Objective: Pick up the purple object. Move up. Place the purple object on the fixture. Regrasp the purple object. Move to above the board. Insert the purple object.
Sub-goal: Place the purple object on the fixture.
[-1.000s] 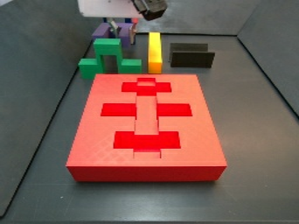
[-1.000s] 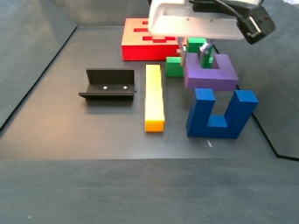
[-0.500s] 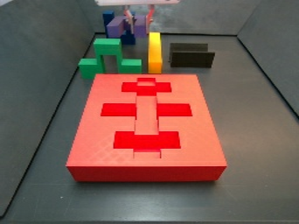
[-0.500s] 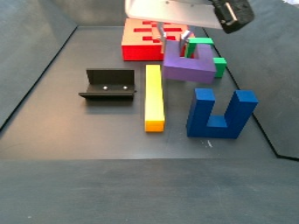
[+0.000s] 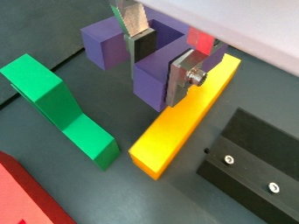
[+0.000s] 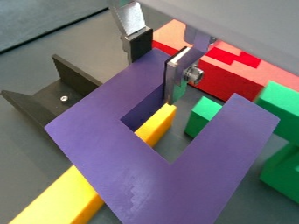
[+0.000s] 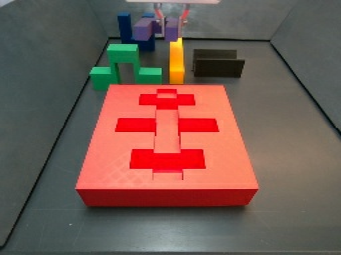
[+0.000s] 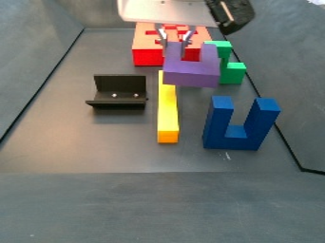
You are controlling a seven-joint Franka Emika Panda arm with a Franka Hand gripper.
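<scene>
My gripper (image 8: 180,40) is shut on one prong of the purple object (image 8: 192,68), a U-shaped block, and holds it off the floor over the yellow bar (image 8: 168,106). Both wrist views show the silver fingers clamped on the prong, gripper (image 5: 160,54) and gripper (image 6: 158,58), with the purple object (image 5: 149,80) and purple object (image 6: 138,150) hanging below. The fixture (image 8: 118,92) stands on the floor beside the yellow bar, apart from the purple object. The red board (image 7: 167,139) lies in the middle of a side view, with the gripper (image 7: 170,20) and purple object (image 7: 156,28) beyond its far end.
A green stepped block (image 7: 126,62) and the yellow bar (image 7: 176,60) lie between the board and the gripper. A deeper-blue two-pronged block (image 8: 238,123) stands near the purple object. The fixture (image 7: 217,64) sits to the right of the yellow bar. Dark walls enclose the floor.
The gripper has risen with the purple object in it and carried it sideways, from beside the blue block to above the yellow bar, closer to the fixture.
</scene>
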